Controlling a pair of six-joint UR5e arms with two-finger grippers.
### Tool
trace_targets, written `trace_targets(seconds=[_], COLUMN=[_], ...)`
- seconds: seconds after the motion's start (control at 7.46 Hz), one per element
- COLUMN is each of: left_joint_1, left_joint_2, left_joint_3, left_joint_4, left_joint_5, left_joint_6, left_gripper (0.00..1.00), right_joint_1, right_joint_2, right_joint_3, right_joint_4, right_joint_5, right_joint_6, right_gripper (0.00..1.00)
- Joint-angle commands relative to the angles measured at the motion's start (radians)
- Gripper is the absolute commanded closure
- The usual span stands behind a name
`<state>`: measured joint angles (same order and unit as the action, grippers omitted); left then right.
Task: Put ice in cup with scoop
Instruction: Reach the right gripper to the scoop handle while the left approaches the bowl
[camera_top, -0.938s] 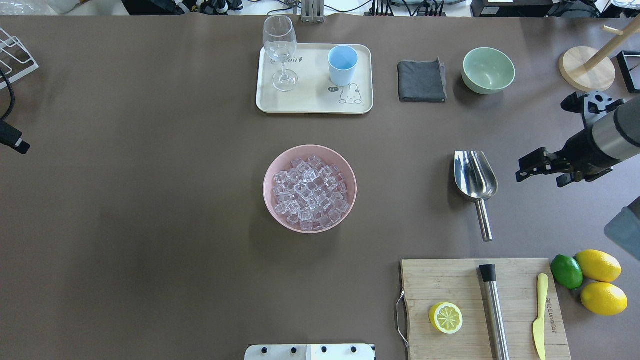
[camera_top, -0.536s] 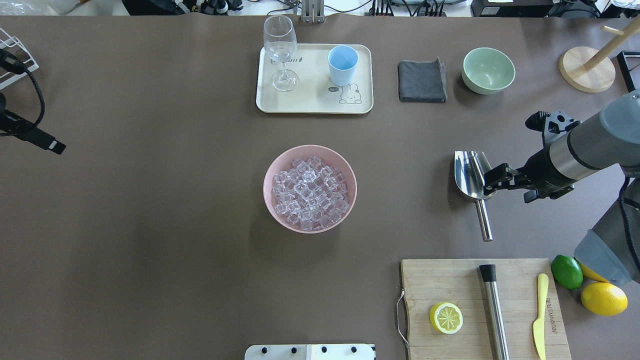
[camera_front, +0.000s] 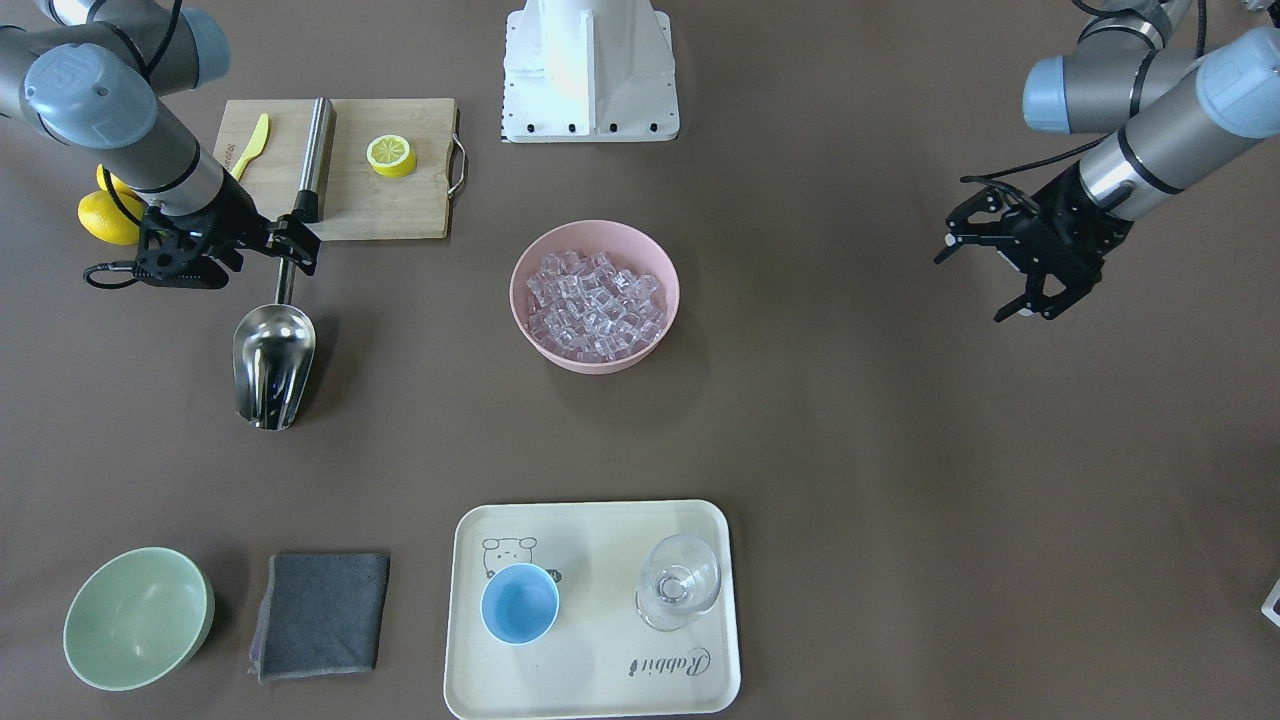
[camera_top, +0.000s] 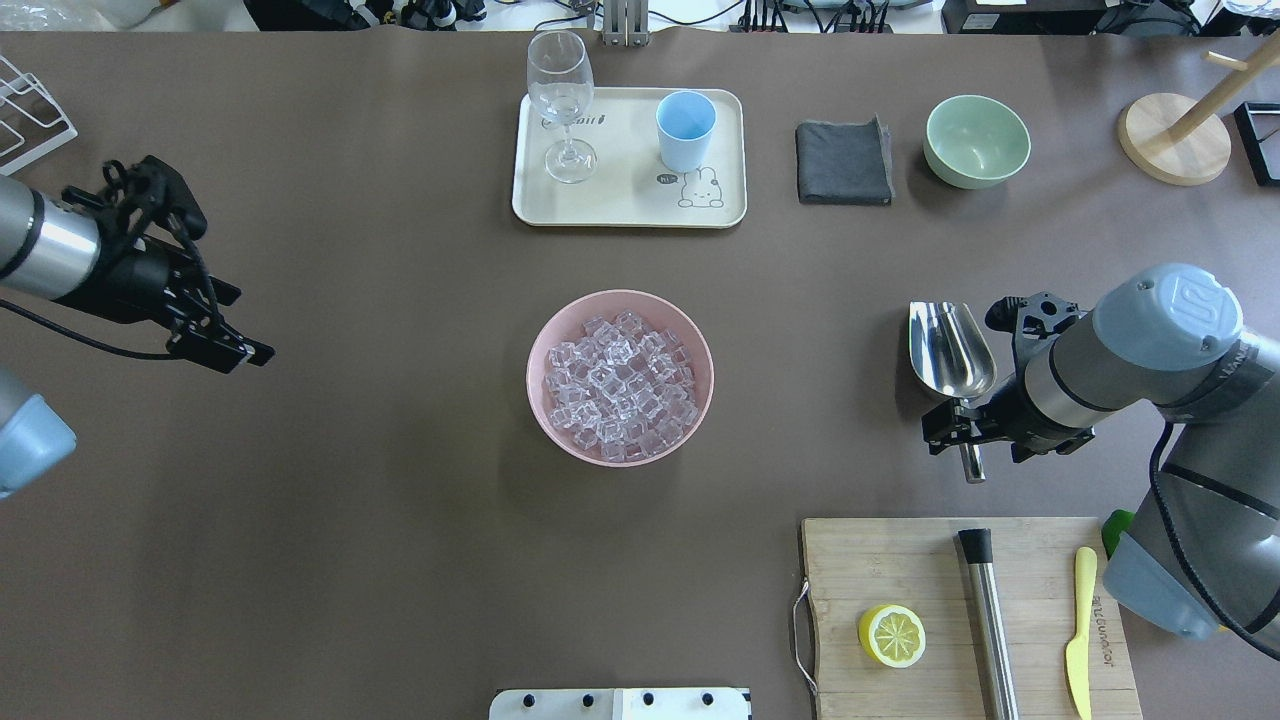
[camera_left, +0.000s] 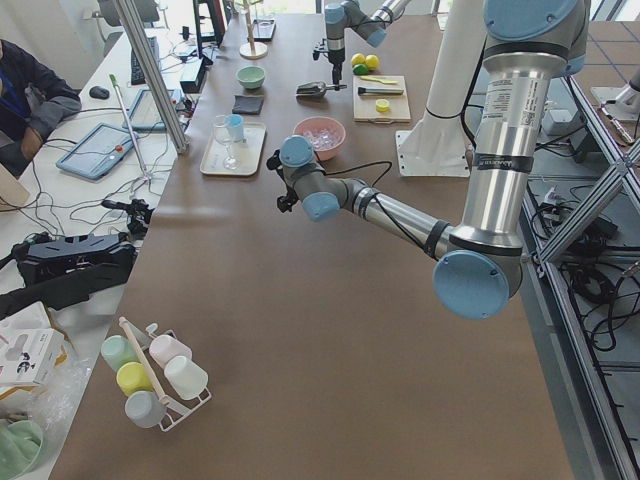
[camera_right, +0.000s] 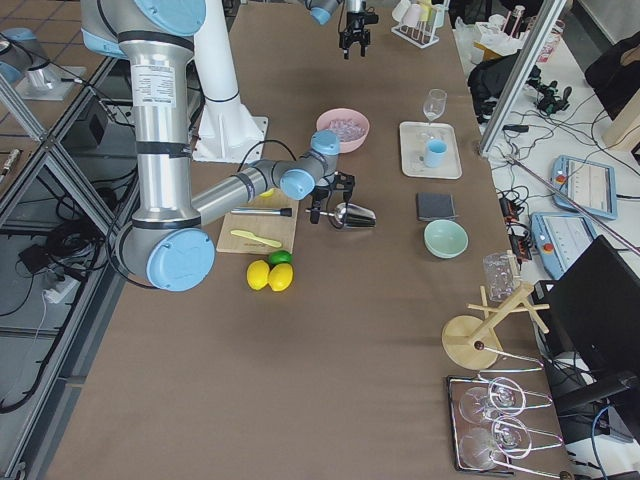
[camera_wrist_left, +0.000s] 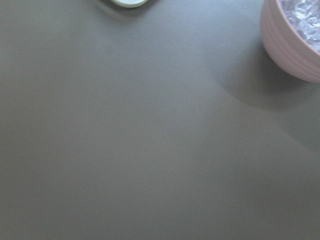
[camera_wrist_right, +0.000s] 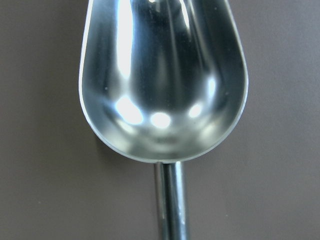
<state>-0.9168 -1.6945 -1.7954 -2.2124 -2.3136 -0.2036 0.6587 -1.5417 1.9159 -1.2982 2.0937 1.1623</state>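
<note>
The steel scoop (camera_top: 950, 350) lies on the table at the right, handle toward the robot; it fills the right wrist view (camera_wrist_right: 165, 75). My right gripper (camera_top: 958, 432) hovers open over the handle, its jaws on either side of it without gripping, as the front view (camera_front: 288, 250) also shows. The ice (camera_top: 620, 385) fills a pink bowl (camera_top: 534, 375) at the table's middle. The light-blue cup (camera_top: 686, 128) stands upright on a cream tray (camera_top: 620, 205) at the far side. My left gripper (camera_top: 250, 322) is open and empty over bare table at the left.
A wine glass (camera_top: 560, 100) shares the tray. A grey cloth (camera_top: 843, 162) and a pale green bowl (camera_top: 976, 140) lie to its right. A cutting board (camera_top: 900, 560) with a lemon half, steel cylinder and yellow knife sits near my right arm's base.
My right gripper has swung left and back from beside the scoop's trough to over its handle. My left arm has come in from the left edge over the table.
</note>
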Motion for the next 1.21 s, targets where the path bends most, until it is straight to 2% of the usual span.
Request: trace_targets(seconds=[0.0,0.13,0.27,0.4,0.67,1.07], left_joint_1=[0.195,0.249,0.257,0.266,0.302,0.361], left_joint_2=[-0.028,-0.043,-0.066,-0.108,-0.164,-0.231], left_joint_3=[0.027,0.075,0.129,0.198,0.261,0.324], left_joint_4=[-0.267,-0.368,-0.447,-0.513,-0.533,-0.556], left_joint_5=[0.21,0.238,0.238,0.243,0.266,0.293], left_joint_6=[-0.071,-0.068,-0.054,-0.009,0.079,0.145], left_gripper=[0.03,0.03,0.03,0.05,0.04,0.03], right_joint_1=[-0.042,-0.045,-0.044,-0.042,-0.027,0.033], right_joint_2=[0.003,0.018,0.018,0.02,0.017,0.02], right_joint_3=[-0.001,-0.001,0.002,0.002,0.002,0.035], right_joint_4=[-0.036,-0.048,-0.058,-0.058,-0.058,-0.068], right_joint_5=[-0.038,-0.038,-0.037,-0.037,-0.037,-0.021], right_joint_6=[-0.016,-0.019,-0.041,-0.064,-0.065,-0.079], right_gripper=[0.01,0.24,0.58,0.69,1.0,1.0])
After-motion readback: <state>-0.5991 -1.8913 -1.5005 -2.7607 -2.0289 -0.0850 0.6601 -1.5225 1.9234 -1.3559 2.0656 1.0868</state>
